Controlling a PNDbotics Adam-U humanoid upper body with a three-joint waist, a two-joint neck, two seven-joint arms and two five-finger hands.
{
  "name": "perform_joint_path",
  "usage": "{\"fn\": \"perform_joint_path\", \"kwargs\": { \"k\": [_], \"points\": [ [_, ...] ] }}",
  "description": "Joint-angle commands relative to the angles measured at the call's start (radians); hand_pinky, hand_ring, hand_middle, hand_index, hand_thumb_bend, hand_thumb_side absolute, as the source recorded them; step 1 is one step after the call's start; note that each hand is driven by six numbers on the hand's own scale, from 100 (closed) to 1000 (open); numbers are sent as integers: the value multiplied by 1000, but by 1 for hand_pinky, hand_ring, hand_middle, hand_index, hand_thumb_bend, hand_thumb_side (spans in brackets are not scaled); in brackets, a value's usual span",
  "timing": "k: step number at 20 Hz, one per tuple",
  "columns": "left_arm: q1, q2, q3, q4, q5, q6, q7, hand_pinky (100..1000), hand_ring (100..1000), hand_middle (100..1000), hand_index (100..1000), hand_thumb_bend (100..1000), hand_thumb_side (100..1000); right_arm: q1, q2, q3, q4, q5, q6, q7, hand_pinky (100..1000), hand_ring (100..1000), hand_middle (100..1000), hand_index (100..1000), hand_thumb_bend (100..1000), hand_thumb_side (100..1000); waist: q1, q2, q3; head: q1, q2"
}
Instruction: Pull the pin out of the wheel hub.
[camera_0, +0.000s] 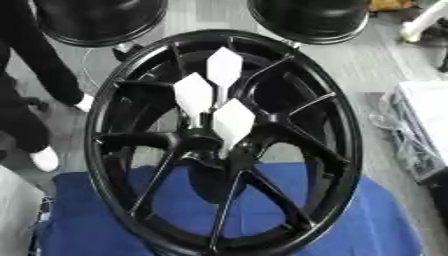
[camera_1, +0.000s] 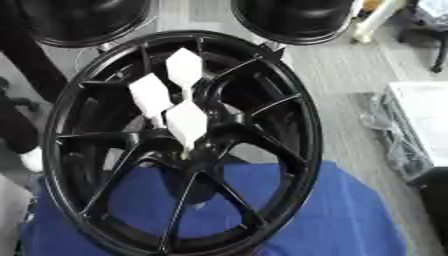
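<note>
A large black spoked wheel hub stands tilted on a blue cloth, filling the middle of both views. Three white pins with cube-shaped heads stick out near its centre: one at the top, one to the left, one lower right. Their stems run down toward the hub's centre. Neither of my hands shows in either view.
Two more black wheels lie beyond the hub on the grey floor. A person's dark legs and white shoes stand at the left. A white box edge with crumpled clear plastic sits at the right.
</note>
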Motion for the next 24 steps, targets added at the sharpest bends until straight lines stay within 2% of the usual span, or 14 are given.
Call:
{"fn": "perform_joint_path", "kwargs": {
  "k": [1,3,4,5,6,9,12,14,15,16,17,19,21,24],
  "points": [
    [-5,17,17,-25,-5,-2,9,909,773,771,796,218,762,82,-20,-106,88,12,-23,-122,673,577,410,528,100,100,5,-17,-2,15,-17],
    [-3,17,20,-27,-6,-2,13,909,773,770,796,218,761,147,16,-136,134,49,-41,-159,706,647,531,650,100,100,9,-16,-5,21,-18],
    [-3,15,21,-28,-5,-2,14,909,773,770,796,218,761,172,37,-147,151,70,-49,-168,717,679,569,683,100,100,10,-15,-5,22,-20],
    [-3,14,22,-28,-5,-2,15,909,773,771,797,218,761,195,60,-157,165,92,-55,-176,744,772,697,790,231,100,11,-15,-6,23,-21],
    [-4,13,21,-28,-5,-2,14,908,773,771,797,218,761,215,85,-166,176,115,-63,-181,765,820,765,849,309,100,12,-15,-6,24,-23],
    [-5,14,21,-28,-4,-1,14,908,772,770,797,218,761,258,144,-191,220,199,-61,-198,843,943,900,934,399,100,14,-15,-7,25,-23],
    [-3,14,21,-26,-3,-1,14,908,773,770,797,220,762,275,183,-211,260,287,-27,-235,872,993,960,956,427,100,15,-15,-8,26,-21],
    [-2,13,21,-26,-3,-1,14,908,773,770,797,222,763,279,202,-215,258,310,-23,-251,879,1000,987,972,492,191,16,-14,-9,26,-19],
    [-2,13,21,-25,-3,-1,14,908,773,770,797,222,763,280,208,-215,253,313,-23,-256,879,1000,987,972,492,191,16,-14,-10,26,-19],
    [-2,13,21,-25,-2,-1,13,908,773,771,797,222,763,280,212,-216,248,314,-24,-260,884,1000,1000,990,657,329,16,-15,-10,26,-18],
    [-2,12,20,-24,-2,-1,13,908,773,771,797,222,763,276,219,-220,236,309,-28,-272,881,1000,1000,992,664,344,16,-15,-10,26,-17],
    [-1,12,20,-23,-2,-1,12,908,773,770,797,223,762,267,232,-224,201,283,-39,-315,864,999,1000,995,608,428,15,-16,-11,25,-17],
    [-2,13,19,-23,-1,-1,11,907,773,770,796,223,760,258,245,-218,139,225,-63,-372,836,967,965,979,462,488,15,-16,-10,25,-16],
    [-9,12,15,-24,0,-1,8,906,772,770,797,224,759,239,271,-179,0,79,-161,-474,789,870,874,908,251,469,15,-17,-7,21,-15]
  ]
}}
